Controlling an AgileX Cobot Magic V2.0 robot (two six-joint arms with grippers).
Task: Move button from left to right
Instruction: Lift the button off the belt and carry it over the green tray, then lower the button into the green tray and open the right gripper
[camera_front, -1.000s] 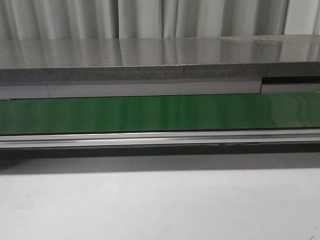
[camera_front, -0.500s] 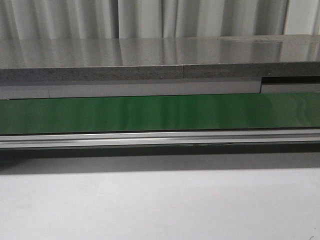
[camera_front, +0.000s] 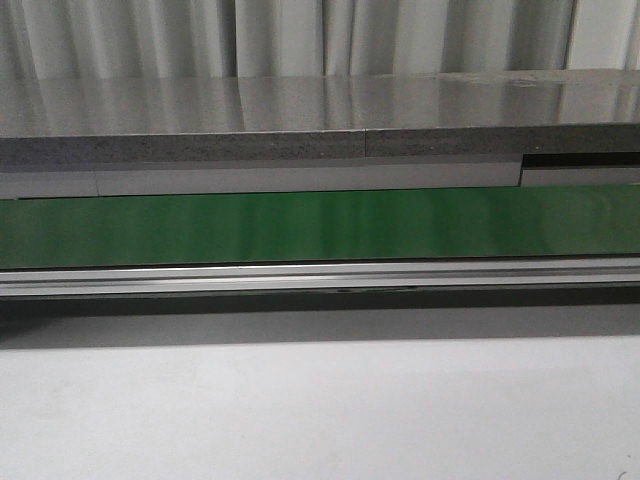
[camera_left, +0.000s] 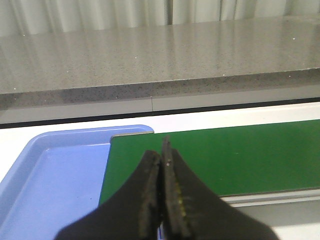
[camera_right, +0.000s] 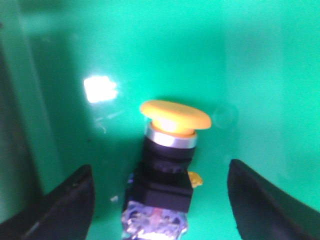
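Note:
The button (camera_right: 167, 160), a yellow-orange mushroom cap on a black body with blue and red marks, lies on a green surface (camera_right: 250, 75) in the right wrist view. My right gripper (camera_right: 159, 210) is open, its dark fingers (camera_right: 67, 205) well apart on either side of the button and not touching it. My left gripper (camera_left: 162, 155) is shut and empty, over the end of the green conveyor belt (camera_left: 240, 155) beside a blue tray (camera_left: 50, 180). The front view shows neither the button nor a gripper.
The green belt (camera_front: 320, 225) runs across the front view behind a metal rail (camera_front: 320, 277), with a grey stone counter (camera_front: 300, 120) beyond it and a white tabletop (camera_front: 320, 410) in front. The blue tray holds nothing that I can see.

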